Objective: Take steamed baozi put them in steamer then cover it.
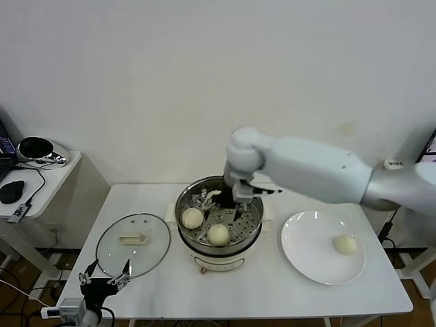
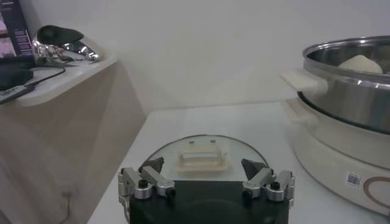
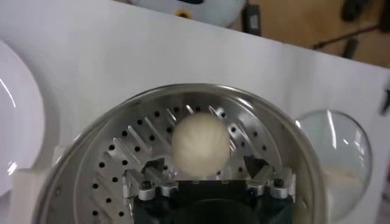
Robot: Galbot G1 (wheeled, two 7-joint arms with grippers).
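Note:
The steamer (image 1: 189, 199) stands mid-table with three baozi (image 1: 192, 218) (image 1: 219, 234) on its perforated tray. My right gripper (image 1: 235, 203) hangs inside the pot, open. In the right wrist view the right gripper (image 3: 203, 164) has its fingers spread wide. The third baozi (image 3: 200, 143) lies loose on the tray (image 3: 122, 152) just beyond them. One more baozi (image 1: 345, 244) stays on the white plate (image 1: 306, 262). The glass cover (image 1: 133, 244) lies flat, left of the steamer. My left gripper (image 1: 104, 276) waits open at its near edge, and the left wrist view shows the left gripper (image 2: 203, 165) facing the cover's handle (image 2: 202, 155).
A side table (image 1: 48, 178) with a mouse and a shiny object stands at the far left. The steamer's side handle (image 2: 303, 81) sticks out toward the cover. The plate sits close to the table's right front edge.

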